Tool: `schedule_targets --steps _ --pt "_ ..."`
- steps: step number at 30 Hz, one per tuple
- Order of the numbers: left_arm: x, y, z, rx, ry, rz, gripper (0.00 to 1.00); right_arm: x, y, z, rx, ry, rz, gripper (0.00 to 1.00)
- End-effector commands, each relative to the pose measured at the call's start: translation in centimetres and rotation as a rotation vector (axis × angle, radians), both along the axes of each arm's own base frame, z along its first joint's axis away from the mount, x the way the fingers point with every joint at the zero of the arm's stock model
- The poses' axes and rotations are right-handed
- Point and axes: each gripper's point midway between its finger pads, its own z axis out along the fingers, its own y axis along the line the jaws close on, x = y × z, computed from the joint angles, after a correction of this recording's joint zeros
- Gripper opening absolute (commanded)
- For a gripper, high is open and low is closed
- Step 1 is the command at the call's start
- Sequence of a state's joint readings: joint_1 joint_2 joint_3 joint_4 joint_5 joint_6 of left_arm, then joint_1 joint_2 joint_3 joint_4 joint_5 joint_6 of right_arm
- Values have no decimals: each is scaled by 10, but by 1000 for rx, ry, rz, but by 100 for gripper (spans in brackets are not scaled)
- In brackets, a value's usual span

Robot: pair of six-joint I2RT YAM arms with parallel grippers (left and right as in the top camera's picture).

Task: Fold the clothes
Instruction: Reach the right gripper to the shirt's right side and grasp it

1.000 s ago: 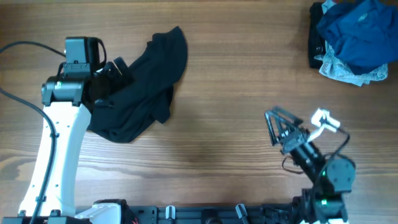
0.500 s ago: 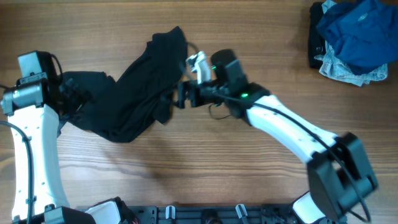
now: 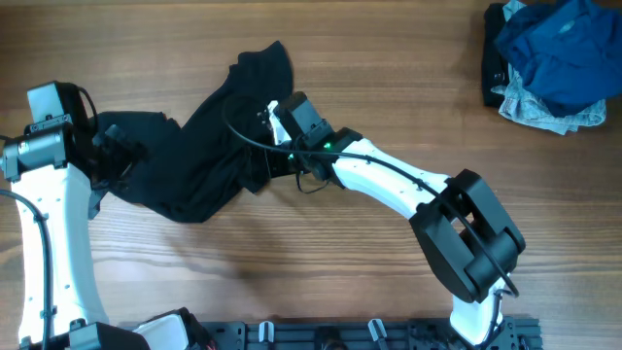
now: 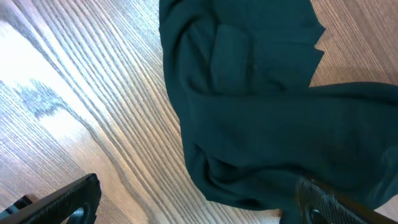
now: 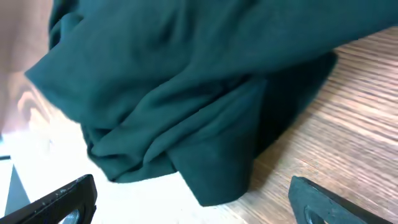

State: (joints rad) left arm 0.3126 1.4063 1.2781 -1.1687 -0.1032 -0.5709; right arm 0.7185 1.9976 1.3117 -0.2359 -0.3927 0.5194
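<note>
Item: black garment (image 3: 209, 156), crumpled, lying on the wooden counter (image 3: 340, 282).
Left jaws: wide apart, the garment's left end well below them.
Right jaws: wide apart at the garment's right edge, a folded lobe between them, not clamped.

White left arm (image 3: 49, 233), white right arm (image 3: 389, 185), black elbow housing (image 3: 466, 233), green light (image 3: 328, 146), black jaws.

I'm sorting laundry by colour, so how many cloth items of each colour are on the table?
Black garment: 1
Bright blue garment: 1
Pale patterned cloth: 1
Dark piece at that pile's left edge, kind unclear: 1
Total: 4
</note>
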Motion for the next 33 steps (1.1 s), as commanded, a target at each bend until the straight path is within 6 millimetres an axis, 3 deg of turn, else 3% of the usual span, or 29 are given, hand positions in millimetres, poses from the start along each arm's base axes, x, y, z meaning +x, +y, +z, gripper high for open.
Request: schedule_targets --steps 1,5,11,21,24,28,31,33 --pt "0 -3 0 -27 -10 10 100 6 3 -20 -21 28 -33 99" --pt "1 -5 0 -36 -13 8 100 2 11 -23 20 67 -30 100" --pt "1 -5 0 -36 -13 7 100 -23 32 -25 28 104 6 100" --pt "0 -5 0 -37 -8 7 100 -20 34 -24 53 164 -83 100" --pt "-1 -5 0 -37 -8 7 100 -20 20 -36 -10 229 -190 99" --pt "-1 -6 -1 -39 -5 7 100 -21 9 -45 -64 263 -265 76" --pt "-2 -6 -1 -39 -2 7 100 -19 11 -44 -55 257 -264 77" --pt "-2 -6 -1 -39 -2 7 100 -16 24 -46 -1 252 -237 77"
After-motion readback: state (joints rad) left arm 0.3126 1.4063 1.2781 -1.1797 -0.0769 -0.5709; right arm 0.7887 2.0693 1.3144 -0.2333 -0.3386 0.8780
